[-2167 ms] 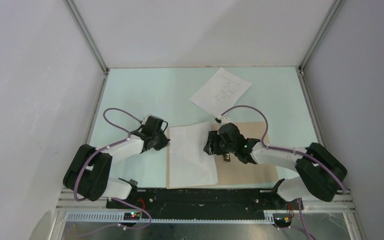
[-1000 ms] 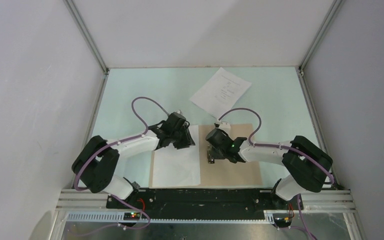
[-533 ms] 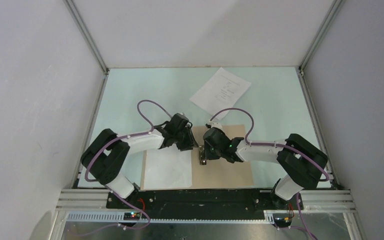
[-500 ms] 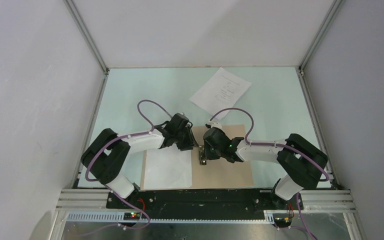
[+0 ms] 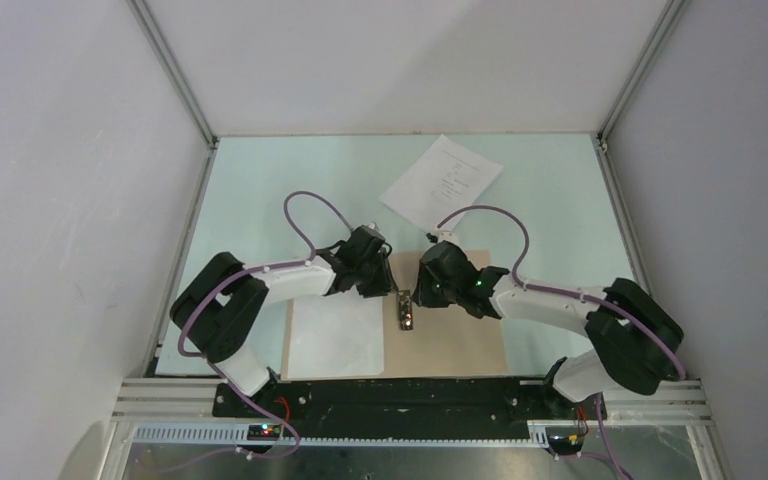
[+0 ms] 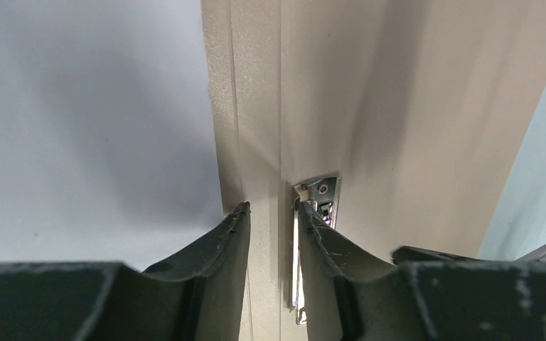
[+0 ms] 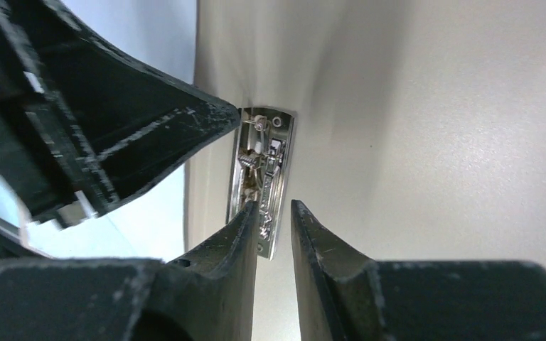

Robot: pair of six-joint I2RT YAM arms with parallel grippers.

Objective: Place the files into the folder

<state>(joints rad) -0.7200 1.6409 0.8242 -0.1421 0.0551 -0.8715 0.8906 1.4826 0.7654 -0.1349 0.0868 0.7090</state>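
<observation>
The tan folder lies open and flat at the near middle. A blank white sheet lies on its left half. The printed sheet lies apart on the table at the back. The metal clip sits on the spine. My left gripper hovers low over the spine with its jaws a narrow gap apart and empty; the clip is by its right fingertip. My right gripper is at the clip from the other side, its jaws narrowly apart with the clip's plate under its left finger.
White walls with metal frame rails enclose the pale green table. The black rail carrying the arm bases runs along the near edge, just below the folder. Both grippers' tips are close together over the spine.
Over two seconds the folder with the blank sheet slid left and both grippers met at the spine. In the last half second the right arm drew back to the right slightly.
</observation>
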